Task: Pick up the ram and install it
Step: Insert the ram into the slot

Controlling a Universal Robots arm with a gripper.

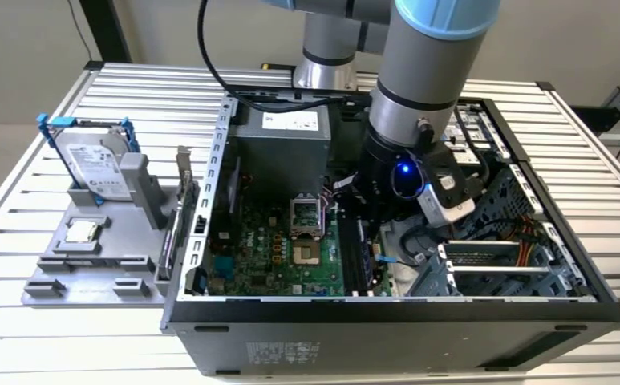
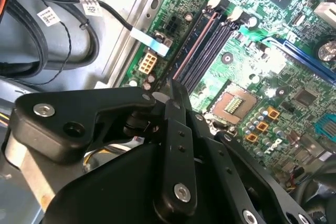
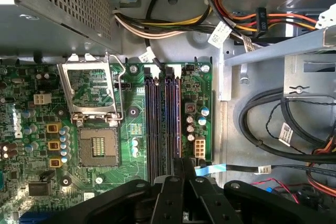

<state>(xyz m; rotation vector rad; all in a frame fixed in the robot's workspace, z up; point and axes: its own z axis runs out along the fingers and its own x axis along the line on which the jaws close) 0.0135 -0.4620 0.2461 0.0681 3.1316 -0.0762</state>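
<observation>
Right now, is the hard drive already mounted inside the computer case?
No. In the exterior view the hard drive stands in its blue brackets on the grey holder outside the computer case.

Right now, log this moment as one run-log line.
arm: inside open computer case | end effector: low over motherboard memory slots | held item: cannot tell | hard drive, CPU chip: on holder outside case
</observation>
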